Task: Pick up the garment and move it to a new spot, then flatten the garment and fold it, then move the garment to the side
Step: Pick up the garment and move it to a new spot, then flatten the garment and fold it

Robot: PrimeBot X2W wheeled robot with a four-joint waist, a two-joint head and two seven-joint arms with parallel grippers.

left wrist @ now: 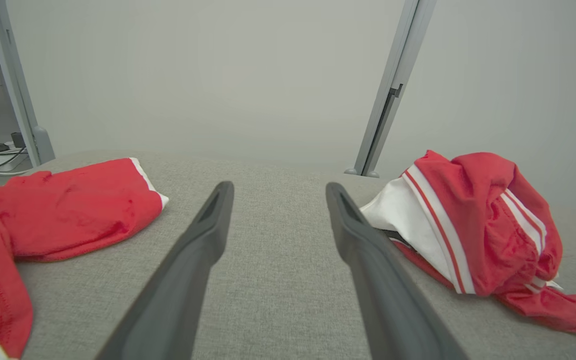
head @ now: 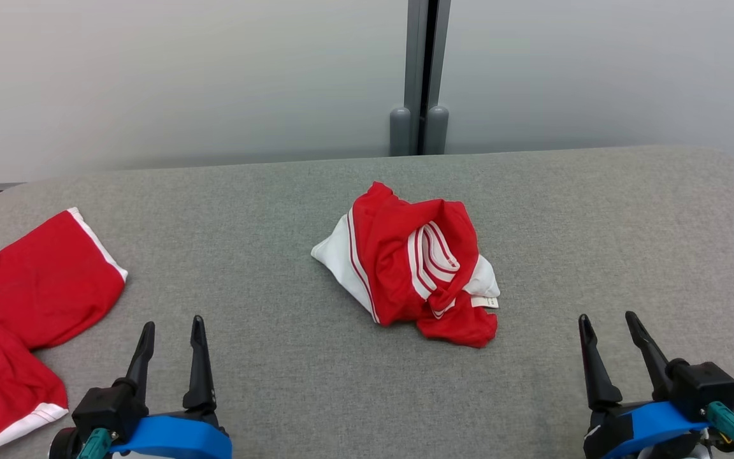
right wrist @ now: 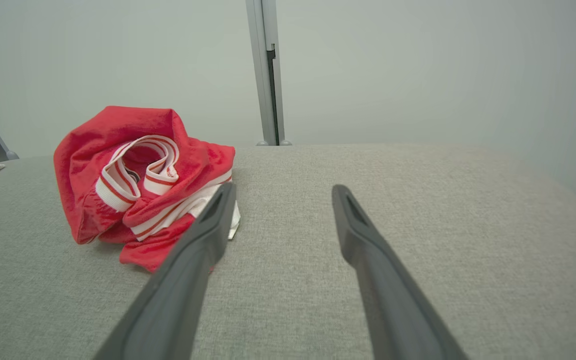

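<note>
2 garments, 2 tools, 1 surface.

The crumpled garment point(head: 415, 264) lies in the ctr of the head view, on the surface point(head: 265, 204), well apart from both tools. It is thin red fabric w/ white panels and white bands that carry red stripes. It is bunched in a rounded heap, and a small white label shows at its lower right edge.

The second garment point(head: 29, 299) is at the left edge of the frame. It is also red w/ white trim, lies much flatter w/ soft wrinkles, and is partly cut by the frame.

The surface has a grey woven cover w/ rough texture and rounded corners.

The left tool point(head: 172, 324) is at lower left and the right tool point(head: 608, 319) at lower right. Each has 2 long, dark, tapered fingers point(head: 200, 363) standing apart, released, w/ nothing between them.

Behind the surface are a pale smooth wall point(head: 182, 83) and 2 grey posts point(head: 415, 64) at top ctr.
</note>
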